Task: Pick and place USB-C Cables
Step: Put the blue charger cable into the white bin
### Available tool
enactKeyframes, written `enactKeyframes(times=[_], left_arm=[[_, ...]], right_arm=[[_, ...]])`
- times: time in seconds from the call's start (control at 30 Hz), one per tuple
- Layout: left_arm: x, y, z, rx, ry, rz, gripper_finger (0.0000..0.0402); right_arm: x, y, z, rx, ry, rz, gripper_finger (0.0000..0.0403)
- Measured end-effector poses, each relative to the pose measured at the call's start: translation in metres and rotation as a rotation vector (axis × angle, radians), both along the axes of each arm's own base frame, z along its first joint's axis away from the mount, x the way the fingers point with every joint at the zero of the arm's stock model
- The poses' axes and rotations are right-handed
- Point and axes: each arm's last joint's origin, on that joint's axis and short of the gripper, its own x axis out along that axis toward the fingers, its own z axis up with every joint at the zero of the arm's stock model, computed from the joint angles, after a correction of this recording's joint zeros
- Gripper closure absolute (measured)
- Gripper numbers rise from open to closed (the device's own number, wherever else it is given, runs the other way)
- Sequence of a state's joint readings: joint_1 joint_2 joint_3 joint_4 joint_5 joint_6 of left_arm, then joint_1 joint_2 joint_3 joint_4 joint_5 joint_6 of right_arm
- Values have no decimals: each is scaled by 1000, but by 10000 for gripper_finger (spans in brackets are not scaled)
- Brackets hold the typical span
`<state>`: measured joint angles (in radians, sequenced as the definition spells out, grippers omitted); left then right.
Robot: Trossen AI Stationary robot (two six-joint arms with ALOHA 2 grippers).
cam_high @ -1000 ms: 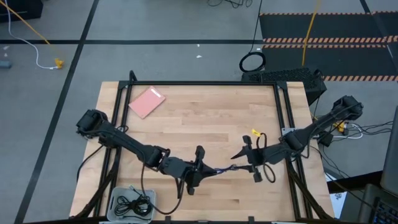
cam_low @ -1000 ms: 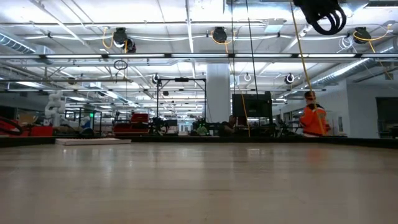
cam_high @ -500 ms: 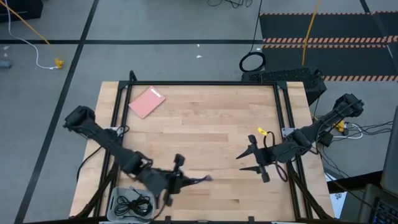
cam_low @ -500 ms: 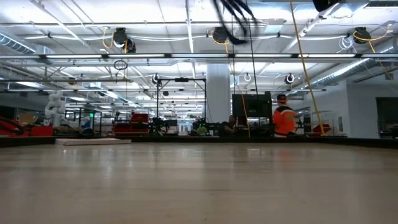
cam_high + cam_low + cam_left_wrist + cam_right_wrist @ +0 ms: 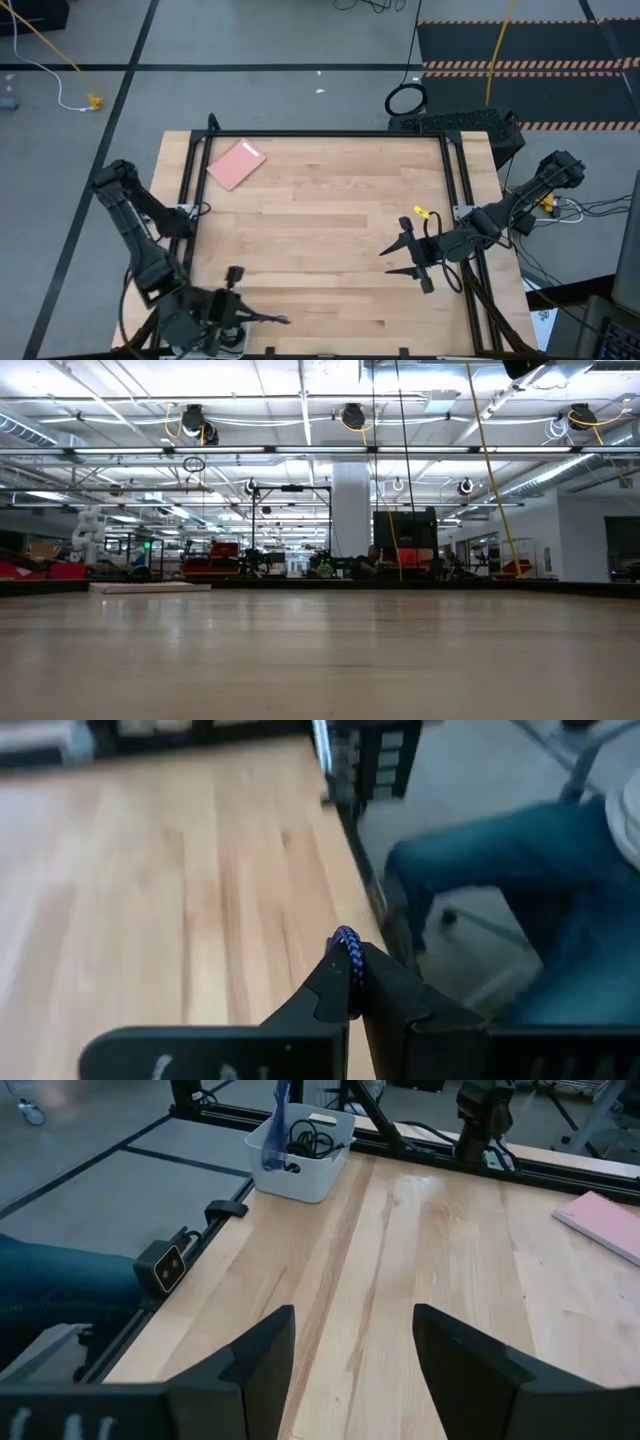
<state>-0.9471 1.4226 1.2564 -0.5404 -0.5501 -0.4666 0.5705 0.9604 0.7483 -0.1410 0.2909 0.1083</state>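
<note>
The purple-blue USB-C cable [image 5: 348, 948] is in my left gripper [image 5: 240, 316], which is shut on it at the table's near left corner. In the right wrist view the cable [image 5: 277, 1125] hangs down at the white bin [image 5: 318, 1175]. I cannot tell whether its lower end touches the bin. Two black cables [image 5: 312, 1142] lie coiled inside the bin. My right gripper [image 5: 405, 258] is open above the table's right part and touches nothing; its fingers [image 5: 262, 1350] stand wide apart. My left gripper pinches the purple-blue cable between its two fingertips [image 5: 325, 985]; a short braided piece [image 5: 347, 942] sticks out past the tips. The cable is lifted clear of the table and the rest of it [image 5: 272, 320] trails away from the fingers, slack.
A pink flat card [image 5: 237, 163] lies at the table's far left corner. A black frame rail [image 5: 180, 1250] runs along the table's edges. A seated person's jeans leg [image 5: 500, 870] shows just past the near edge, beside the left gripper. Bare wood [image 5: 330, 200] fills the middle.
My left arm has swung from the table's middle toward the near left corner, carrying the purple-blue cable along to the white bin. My right gripper has drawn back a little toward the right edge and then stayed still.
</note>
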Motion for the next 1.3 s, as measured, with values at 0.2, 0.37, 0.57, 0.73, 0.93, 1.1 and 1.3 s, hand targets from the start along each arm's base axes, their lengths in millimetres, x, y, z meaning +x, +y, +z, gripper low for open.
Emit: enactKeyframes(times=[0.2,0.37,0.57,0.73,0.93,1.1,1.3], left_arm=[[-27,-5,-10,-78,155,73,394],[-40,-11,-12,-120,195,84,392],[-60,-6,-8,-135,253,95,390],[-75,2,-5,-157,302,133,394],[-87,1,-19,-120,356,223,390],[-84,-7,-29,-87,329,243,394],[-82,-19,-44,-54,348,249,383]], right_arm=[[0,0,0,3,0,-1,208],[0,0,0,30,7,-14,209],[0,0,0,73,18,-33,209],[0,0,-9,102,35,-48,209],[-1,0,-24,136,43,-29,209],[-1,1,-25,146,29,-27,209],[-1,1,-25,146,30,-27,209]])
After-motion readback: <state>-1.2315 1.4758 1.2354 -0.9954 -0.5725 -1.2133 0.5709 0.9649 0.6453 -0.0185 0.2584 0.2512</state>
